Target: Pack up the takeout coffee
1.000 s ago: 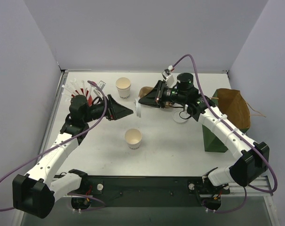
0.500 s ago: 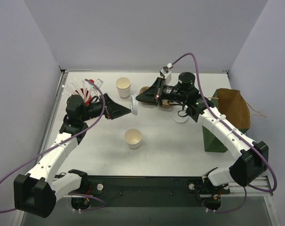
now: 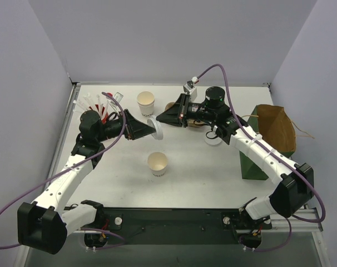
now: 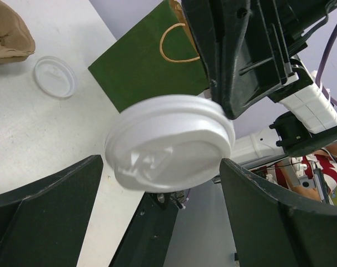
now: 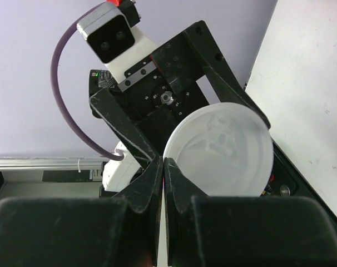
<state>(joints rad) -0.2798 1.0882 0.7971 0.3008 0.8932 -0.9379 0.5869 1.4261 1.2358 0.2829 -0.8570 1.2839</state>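
The cup (image 3: pixel 157 163) stands upright and uncapped on the surface (image 3: pixel 191 172), out in front of where the two arms meet. A second cup (image 3: pixel 146 103) like it stands further back, and I can't say which of the two is meant to be packed. From above, the lid (image 4: pixel 168 142) hangs in mid-air between them, pinched by its rim in the right jaws, which are closed tight on it. The left jaws are spread as wide as they go, one finger to either side of the lid, and appear to touch nothing.

I read this as a handover of the lid ahead of capping, with the packing itself not yet begun. Next I'd want the left jaws to close squarely on the lid's edge before the right lets go; otherwise it could tilt or drop.

The carrier (image 3: pixel 172 107) is mostly hidden behind the right jaws, so I can't count its wells. A spare lid (image 4: pixel 54 77) lies flat near the green bag (image 4: pixel 140 72). Both cups look empty.
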